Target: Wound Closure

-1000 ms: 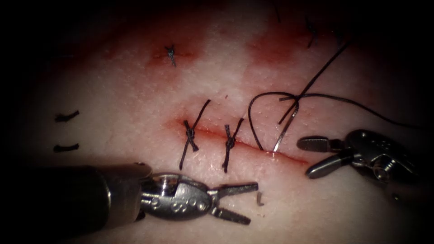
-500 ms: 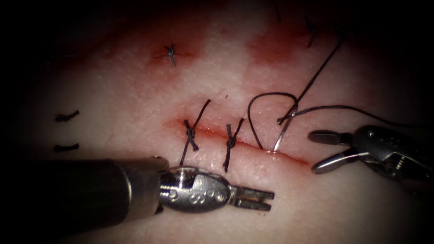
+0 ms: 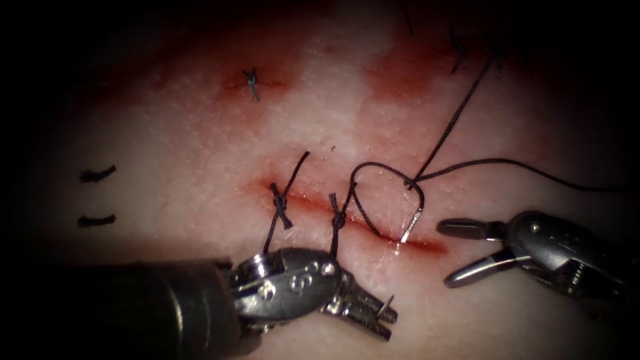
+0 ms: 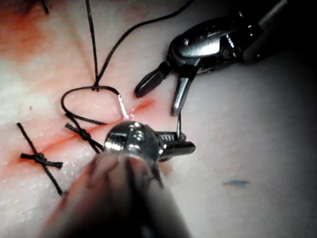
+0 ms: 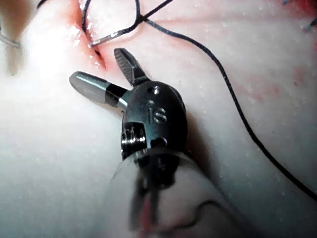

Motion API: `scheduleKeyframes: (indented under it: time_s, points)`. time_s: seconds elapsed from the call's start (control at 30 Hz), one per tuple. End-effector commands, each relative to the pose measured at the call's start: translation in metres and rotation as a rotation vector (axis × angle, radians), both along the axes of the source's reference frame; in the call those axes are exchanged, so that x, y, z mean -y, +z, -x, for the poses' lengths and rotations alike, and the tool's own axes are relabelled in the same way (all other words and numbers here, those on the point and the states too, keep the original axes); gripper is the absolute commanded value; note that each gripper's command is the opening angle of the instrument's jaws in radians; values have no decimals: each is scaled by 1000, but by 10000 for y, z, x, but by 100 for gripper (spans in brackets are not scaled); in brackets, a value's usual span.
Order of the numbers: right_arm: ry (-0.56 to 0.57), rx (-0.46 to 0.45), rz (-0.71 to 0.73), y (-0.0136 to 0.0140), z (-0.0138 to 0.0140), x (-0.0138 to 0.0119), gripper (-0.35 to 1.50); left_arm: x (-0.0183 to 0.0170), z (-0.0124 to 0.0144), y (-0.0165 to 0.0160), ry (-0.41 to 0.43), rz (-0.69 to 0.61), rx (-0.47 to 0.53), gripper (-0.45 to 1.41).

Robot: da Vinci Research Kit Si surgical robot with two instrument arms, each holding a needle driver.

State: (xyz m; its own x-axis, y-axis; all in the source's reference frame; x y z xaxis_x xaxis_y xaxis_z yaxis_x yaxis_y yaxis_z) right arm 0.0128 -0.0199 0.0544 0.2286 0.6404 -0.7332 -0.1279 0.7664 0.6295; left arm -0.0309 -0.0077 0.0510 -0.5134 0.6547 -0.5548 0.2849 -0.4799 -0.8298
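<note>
The curved needle (image 3: 412,219) is in the tissue (image 3: 200,153) at the right part of the cut (image 3: 427,245). Its rear end stands out of the cut's far lip with the dark thread (image 3: 460,113) tied to it. Its tip (image 3: 387,306) comes out of the near lip, and my left tool (image 3: 385,319) is shut on it there. The left wrist view shows the same grip (image 4: 179,141), with the tip (image 4: 177,124) rising from the jaws. My right tool (image 3: 445,255) hangs open just right of the cut, holding nothing; its spread jaws show in the right wrist view (image 5: 96,65).
Two knotted stitches (image 3: 280,203) (image 3: 339,217) close the cut's left part. An older stitch (image 3: 251,81) lies farther back beside red fluid (image 3: 400,73). Short cut ends of thread (image 3: 98,173) lie at the far left. The thread trails off to the right (image 3: 567,180).
My left tool moved right and shut its jaws on the needle's tip at the near lip. The needle's rear end sank lower towards the cut, dragging the thread loop along. The right tool shifted slightly.
</note>
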Motion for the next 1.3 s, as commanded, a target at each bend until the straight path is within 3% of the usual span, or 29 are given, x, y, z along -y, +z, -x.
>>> scheduleKeyframes:
  time_s: [0.03, 0.23, 0.53, 0.73, 0.8, 0.83, 0.93, 1.07, 1.3]
  points:
    - [-2, -3, -2, 4, -11, 8, 111, 4, 5, 1, -4, -35, -6, -45]
    - [-5, -5, -3, 1, -12, 12, 113, 12, 1, -30, -19, -185, 26, -45]
    - [-23, -18, 17, -10, -19, 24, 123, 32, -32, -91, -13, -231, 105, -45]
    - [-17, -9, 114, -37, -26, 22, 121, 37, -58, -108, -66, -98, 193, -45]
    - [-21, -10, 156, -54, -40, 28, 118, 30, -70, -117, -164, 109, 240, -45]
    - [-27, -5, 181, -56, -50, 33, 104, 26, -73, -121, -191, 171, 249, -45]
    - [-22, 33, 217, -54, -62, 37, 104, 21, -78, -130, -223, 255, 263, -45]
    - [68, 172, 392, -51, -73, 31, 104, 16, -93, -150, -232, 336, 280, -45]
    - [109, 257, 397, -34, -78, 34, 104, 3, -119, -165, -257, 397, 232, -45]
